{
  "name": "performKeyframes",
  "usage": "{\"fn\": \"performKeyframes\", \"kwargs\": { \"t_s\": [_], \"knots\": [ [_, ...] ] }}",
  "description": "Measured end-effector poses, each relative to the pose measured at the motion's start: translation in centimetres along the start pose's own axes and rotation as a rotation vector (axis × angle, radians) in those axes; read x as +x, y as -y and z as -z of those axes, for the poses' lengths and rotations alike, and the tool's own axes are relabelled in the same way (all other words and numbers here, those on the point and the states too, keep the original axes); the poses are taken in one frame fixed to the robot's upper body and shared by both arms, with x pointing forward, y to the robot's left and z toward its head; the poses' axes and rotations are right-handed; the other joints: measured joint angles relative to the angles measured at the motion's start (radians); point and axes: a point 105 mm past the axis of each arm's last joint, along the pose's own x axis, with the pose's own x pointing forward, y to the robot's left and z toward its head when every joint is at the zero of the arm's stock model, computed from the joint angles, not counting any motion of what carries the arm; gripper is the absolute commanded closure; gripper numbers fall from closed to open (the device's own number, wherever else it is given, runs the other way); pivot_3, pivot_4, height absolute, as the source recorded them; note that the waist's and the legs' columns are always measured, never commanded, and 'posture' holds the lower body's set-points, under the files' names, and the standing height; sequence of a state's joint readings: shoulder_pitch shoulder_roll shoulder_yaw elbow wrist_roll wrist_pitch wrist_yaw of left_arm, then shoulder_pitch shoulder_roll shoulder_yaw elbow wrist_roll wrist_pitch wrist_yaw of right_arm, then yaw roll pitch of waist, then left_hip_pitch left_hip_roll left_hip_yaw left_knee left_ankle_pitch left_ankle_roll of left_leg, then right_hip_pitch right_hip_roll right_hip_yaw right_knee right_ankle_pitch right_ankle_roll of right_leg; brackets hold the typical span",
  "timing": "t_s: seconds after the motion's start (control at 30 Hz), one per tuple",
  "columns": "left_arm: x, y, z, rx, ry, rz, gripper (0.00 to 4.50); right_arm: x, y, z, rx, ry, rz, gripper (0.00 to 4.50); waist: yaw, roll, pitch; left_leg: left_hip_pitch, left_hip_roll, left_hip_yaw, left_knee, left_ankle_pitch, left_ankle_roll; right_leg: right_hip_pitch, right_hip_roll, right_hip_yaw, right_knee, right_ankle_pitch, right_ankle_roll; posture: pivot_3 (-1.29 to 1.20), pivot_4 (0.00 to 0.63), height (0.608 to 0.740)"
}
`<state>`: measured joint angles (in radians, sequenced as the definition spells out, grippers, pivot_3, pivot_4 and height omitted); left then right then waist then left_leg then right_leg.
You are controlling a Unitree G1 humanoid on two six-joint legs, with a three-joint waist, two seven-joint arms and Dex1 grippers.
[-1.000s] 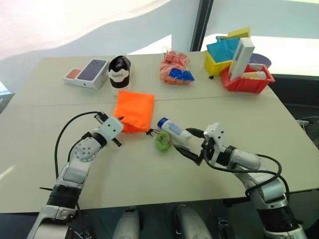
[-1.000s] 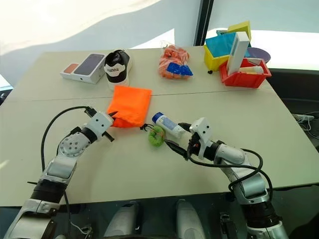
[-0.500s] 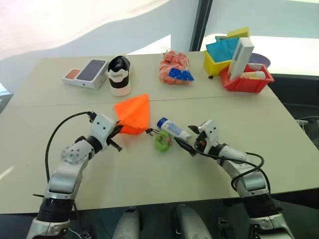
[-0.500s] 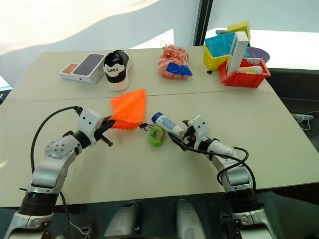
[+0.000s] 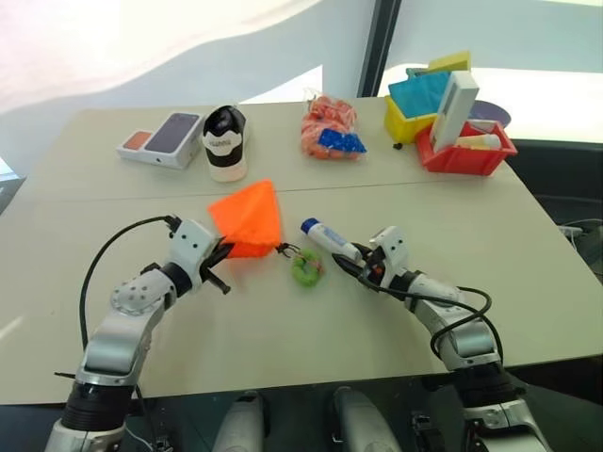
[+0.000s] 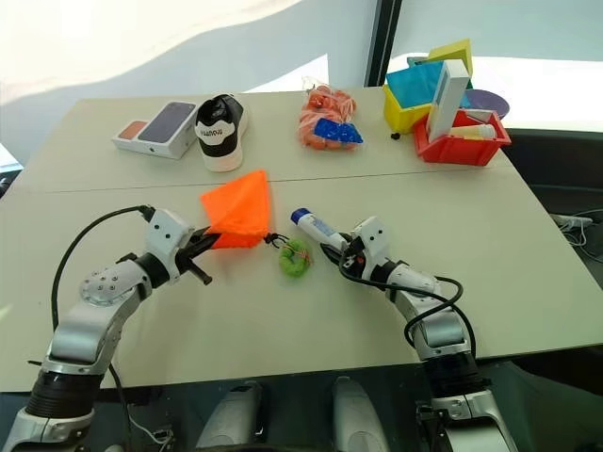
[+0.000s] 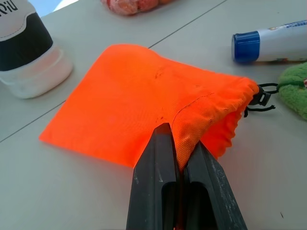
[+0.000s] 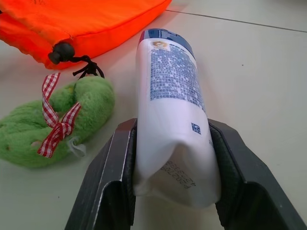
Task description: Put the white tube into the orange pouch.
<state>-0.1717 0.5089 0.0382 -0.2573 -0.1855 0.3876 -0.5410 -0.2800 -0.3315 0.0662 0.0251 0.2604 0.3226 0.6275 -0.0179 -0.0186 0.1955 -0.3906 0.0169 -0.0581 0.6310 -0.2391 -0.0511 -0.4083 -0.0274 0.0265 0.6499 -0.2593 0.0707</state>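
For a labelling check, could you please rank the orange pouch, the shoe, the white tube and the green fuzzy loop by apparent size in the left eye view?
1. orange pouch
2. shoe, though farther away
3. white tube
4. green fuzzy loop, close to the tube in size

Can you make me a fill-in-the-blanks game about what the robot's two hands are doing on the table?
1. The left gripper pinches the edge of the orange ____.
2. The right gripper is closed on the white ____.
3. The tube's cap is colored ____.
4. The fuzzy loop on the cord is colored ____.

Missing words: pouch; tube; blue; green
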Motion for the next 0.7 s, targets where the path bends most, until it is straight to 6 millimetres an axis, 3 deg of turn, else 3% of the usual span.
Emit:
{"fn": "performKeyframes", "kwargs": {
  "t_s": [0.1, 0.23, 0.4, 0.57, 0.7],
  "knots": [
    [0.0, 0.0, 0.0, -0.003, 0.001, 0.000, 4.50, -0.2, -0.1, -0.1, -0.002, 0.004, -0.008, 2.85, 0.001, 0.000, 0.000, 0.000, 0.000, 0.000, 0.000, 0.000, 0.000, 0.000, 0.000, 0.000, 0.000, 0.000, 0.000, 0.00, 0.150, 0.740],
    [0.0, 0.1, 0.1, -0.029, -0.003, 0.006, 4.50, -1.8, -0.7, -1.8, -0.017, 0.049, -0.080, 2.85, 0.003, 0.000, 0.000, -0.001, 0.000, 0.000, 0.000, 0.000, 0.000, 0.000, 0.000, 0.000, 0.000, 0.000, 0.000, 0.00, 0.150, 0.740],
    [-0.1, 0.1, 0.2, -0.060, -0.006, 0.022, 4.50, -4.1, -4.0, -3.7, -0.047, 0.039, -0.288, 2.85, -0.001, 0.000, 0.000, 0.000, 0.000, 0.000, 0.000, 0.000, 0.000, 0.000, 0.000, 0.000, 0.000, 0.000, 0.000, 0.00, 0.150, 0.740],
    [0.0, 0.3, 0.0, -0.078, -0.004, 0.050, 4.50, -2.7, -8.2, -2.8, -0.067, -0.015, -0.419, 2.85, 0.000, 0.000, 0.000, 0.000, 0.001, -0.001, 0.000, 0.000, 0.000, 0.000, 0.001, 0.000, 0.000, -0.002, -0.003, 0.00, 0.150, 0.740],
    [0.2, 0.3, -0.6, -0.074, 0.010, 0.068, 4.50, -1.0, -9.3, -2.0, -0.086, -0.041, -0.419, 2.85, 0.001, 0.000, 0.000, -0.001, 0.000, 0.000, 0.001, 0.000, 0.000, 0.000, 0.000, 0.000, -0.001, -0.002, -0.003, 0.00, 0.150, 0.740]
  ]
}}
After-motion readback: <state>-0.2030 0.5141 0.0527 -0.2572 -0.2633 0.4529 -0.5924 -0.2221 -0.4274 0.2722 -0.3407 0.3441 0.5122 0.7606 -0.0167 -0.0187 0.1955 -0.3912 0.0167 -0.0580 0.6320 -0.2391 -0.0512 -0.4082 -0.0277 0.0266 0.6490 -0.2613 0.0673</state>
